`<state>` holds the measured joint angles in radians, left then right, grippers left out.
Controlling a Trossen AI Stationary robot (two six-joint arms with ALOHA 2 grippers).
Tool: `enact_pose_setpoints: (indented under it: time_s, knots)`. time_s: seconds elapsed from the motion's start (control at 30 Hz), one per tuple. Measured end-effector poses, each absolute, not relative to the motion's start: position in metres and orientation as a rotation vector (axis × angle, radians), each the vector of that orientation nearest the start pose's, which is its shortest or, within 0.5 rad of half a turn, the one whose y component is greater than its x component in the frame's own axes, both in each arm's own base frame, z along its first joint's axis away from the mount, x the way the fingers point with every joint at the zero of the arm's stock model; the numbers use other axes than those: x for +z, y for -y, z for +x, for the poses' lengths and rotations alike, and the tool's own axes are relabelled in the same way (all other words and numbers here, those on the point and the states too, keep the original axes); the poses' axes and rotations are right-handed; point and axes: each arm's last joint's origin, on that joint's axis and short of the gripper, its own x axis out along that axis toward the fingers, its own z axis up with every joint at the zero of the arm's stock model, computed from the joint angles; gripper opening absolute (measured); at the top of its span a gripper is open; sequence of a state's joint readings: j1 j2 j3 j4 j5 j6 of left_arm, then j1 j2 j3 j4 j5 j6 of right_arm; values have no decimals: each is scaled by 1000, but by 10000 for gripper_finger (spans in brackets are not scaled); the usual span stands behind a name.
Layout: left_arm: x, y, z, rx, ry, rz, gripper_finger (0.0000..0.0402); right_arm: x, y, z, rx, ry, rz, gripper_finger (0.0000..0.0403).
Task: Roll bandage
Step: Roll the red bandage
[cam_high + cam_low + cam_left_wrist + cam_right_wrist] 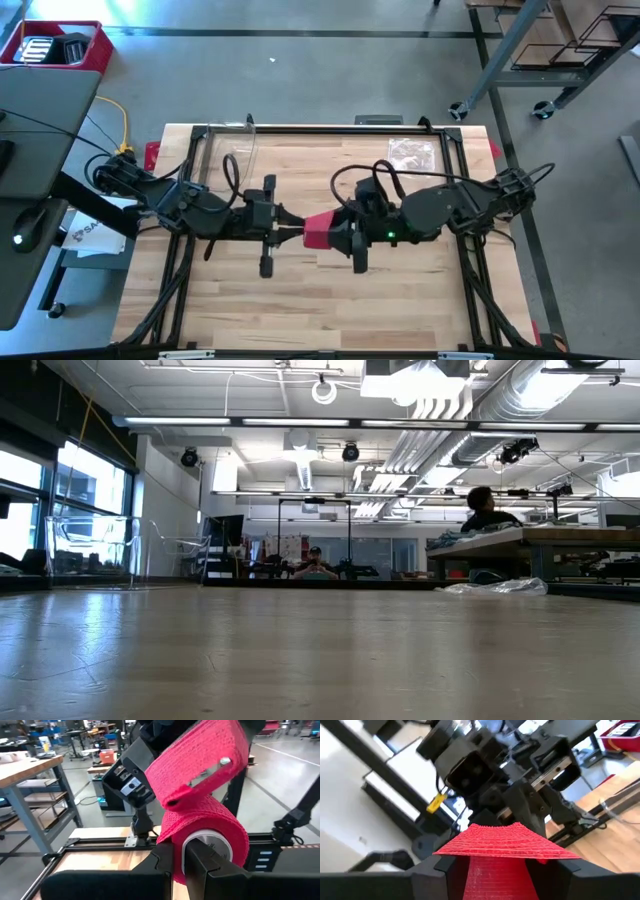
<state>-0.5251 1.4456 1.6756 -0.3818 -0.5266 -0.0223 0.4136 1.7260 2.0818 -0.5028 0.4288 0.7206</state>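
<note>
I had the rolling well under way, both arms meeting above the middle of the tabletop (300, 310), lifted clear of the wood.

On the left, my left gripper (283, 224) was clamped shut on the core of the bandage (318, 230); in the left wrist view the two dark fingers (165, 865) pinched the white hub with the red roll wound round it (210, 837), and a loose red tail ran up from the roll to the other arm. The roll looked fairly thick, so I judged most of the strip was already wound on.

On the right, my right gripper (345, 238) had its fingers spread apart, with the flat red tail lying across and around their tips. I could not tell whether the pads pressed on the fabric.

The next move, as I read it, called for closing on the tail again, keeping it taut and square to the roll, and carrying it round the core without the two wrists fouling each other, since they sat nearly touching.

Around them, a clear plastic bag (411, 152) lay near the far right corner, well apart from the work, and a clear plastic piece (243, 150) stood by the far left corner. Neither stood in the way. A person (485, 510) sat in the room behind.
</note>
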Motion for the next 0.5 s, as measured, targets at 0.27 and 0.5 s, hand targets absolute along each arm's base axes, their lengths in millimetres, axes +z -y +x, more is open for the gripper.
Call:
enact_pose_setpoints:
  time_s: [0.27, 0.5]
  knots:
    - [470, 142, 268, -93, -107, 31, 14, 508, -132, 332, 103, -75, 818, 181]
    - [474, 143, 268, -93, -67, 67, 14, 513, -141, 327, 320, -141, 938, 181]
